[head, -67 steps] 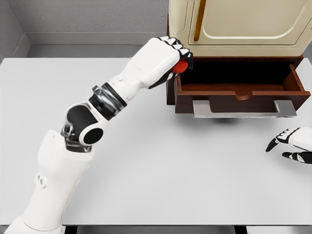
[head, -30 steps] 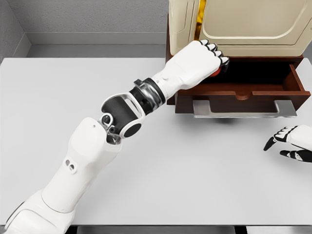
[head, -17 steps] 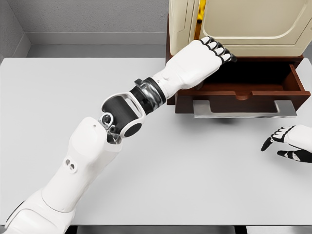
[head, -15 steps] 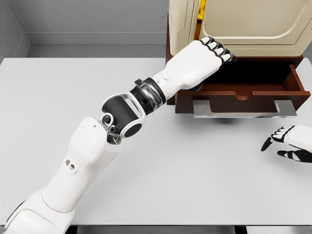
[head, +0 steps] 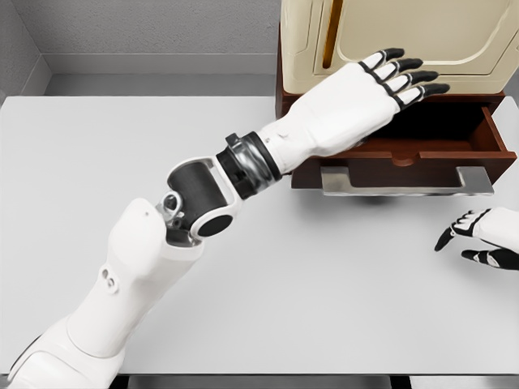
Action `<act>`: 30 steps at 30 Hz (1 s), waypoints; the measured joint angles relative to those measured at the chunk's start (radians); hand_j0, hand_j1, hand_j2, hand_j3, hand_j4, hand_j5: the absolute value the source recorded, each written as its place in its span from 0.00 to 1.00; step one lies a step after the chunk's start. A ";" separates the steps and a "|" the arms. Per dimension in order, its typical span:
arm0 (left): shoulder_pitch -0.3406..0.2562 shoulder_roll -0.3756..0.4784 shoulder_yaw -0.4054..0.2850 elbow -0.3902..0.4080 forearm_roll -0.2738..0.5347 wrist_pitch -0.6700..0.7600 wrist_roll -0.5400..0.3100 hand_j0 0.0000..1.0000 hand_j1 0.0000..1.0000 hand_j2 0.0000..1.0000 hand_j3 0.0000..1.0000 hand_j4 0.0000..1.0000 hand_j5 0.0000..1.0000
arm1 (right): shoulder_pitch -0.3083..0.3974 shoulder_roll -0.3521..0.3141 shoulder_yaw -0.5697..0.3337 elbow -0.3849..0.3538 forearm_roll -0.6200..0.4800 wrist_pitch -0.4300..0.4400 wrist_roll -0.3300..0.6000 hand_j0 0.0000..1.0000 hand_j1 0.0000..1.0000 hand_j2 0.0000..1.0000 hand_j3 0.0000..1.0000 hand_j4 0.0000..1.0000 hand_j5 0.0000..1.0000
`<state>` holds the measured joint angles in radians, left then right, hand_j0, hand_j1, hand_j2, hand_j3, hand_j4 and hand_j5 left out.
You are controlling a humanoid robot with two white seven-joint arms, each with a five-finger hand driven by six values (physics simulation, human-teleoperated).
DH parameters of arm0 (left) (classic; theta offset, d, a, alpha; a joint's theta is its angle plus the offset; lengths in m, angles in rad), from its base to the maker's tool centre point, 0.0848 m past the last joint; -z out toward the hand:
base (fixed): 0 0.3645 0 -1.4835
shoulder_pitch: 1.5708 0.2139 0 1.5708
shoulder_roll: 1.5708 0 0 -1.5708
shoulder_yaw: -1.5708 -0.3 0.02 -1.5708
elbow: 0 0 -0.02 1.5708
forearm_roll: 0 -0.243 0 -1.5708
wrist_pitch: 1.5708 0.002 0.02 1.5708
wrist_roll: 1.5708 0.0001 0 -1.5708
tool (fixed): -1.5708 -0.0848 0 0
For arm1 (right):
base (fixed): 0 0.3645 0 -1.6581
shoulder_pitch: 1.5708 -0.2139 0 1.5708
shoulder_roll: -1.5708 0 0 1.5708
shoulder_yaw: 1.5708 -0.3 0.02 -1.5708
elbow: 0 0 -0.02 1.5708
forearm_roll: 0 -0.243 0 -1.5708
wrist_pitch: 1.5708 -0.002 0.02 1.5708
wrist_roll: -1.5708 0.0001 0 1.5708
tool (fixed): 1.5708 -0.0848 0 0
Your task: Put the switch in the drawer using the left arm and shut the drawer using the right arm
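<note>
The left hand (head: 369,89) hovers over the open dark brown wooden drawer (head: 478,146), its fingers (head: 409,77) spread wide and holding nothing. The switch is not visible; it probably lies in the drawer beneath the palm, hidden, so the first half looks done. Closing remains: the drawer stands pulled out, its flat grey metal handle (head: 405,180) untouched. The right hand (head: 485,239) rests apart on the plain white bench (head: 324,284), fingers loosely open. Behind the fingers rises a cream cabinet (head: 405,36); grey walls enclose the room.
</note>
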<state>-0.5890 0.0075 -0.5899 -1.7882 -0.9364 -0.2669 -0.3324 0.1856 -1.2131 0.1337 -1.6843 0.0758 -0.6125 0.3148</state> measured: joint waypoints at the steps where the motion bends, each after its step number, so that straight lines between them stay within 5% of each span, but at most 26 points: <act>1: -0.005 0.014 0.001 -0.004 0.067 -0.010 0.000 1.00 1.00 1.00 1.00 1.00 1.00 | 0.000 0.000 0.000 0.001 0.000 0.000 0.000 0.59 0.59 0.59 0.59 0.59 0.59; 10: -0.064 0.361 -0.001 -0.012 0.880 -0.105 -0.038 1.00 1.00 1.00 1.00 1.00 1.00 | -0.002 0.000 0.000 0.003 0.000 0.000 0.000 0.59 0.59 0.59 0.59 0.59 0.59; 18: -0.078 0.578 -0.033 -0.011 1.235 -0.319 -0.081 1.00 1.00 1.00 1.00 1.00 1.00 | -0.002 -0.001 0.001 0.002 -0.001 0.000 0.000 0.59 0.59 0.59 0.59 0.59 0.59; 23: -0.123 0.611 -0.045 -0.011 1.470 -0.064 -0.123 1.00 1.00 1.00 1.00 1.00 1.00 | -0.002 -0.001 0.001 0.002 -0.001 0.000 -0.001 0.59 0.59 0.59 0.59 0.59 0.59; 30: -0.117 0.617 -0.103 -0.011 1.582 0.102 -0.241 1.00 1.00 1.00 1.00 1.00 1.00 | -0.003 -0.001 0.001 0.005 0.000 0.000 -0.001 0.59 0.59 0.59 0.59 0.59 0.59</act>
<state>-0.7056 0.6248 -0.6927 -1.7990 0.6453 -0.1649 -0.5736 0.1825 -1.2136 0.1352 -1.6797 0.0757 -0.6125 0.3134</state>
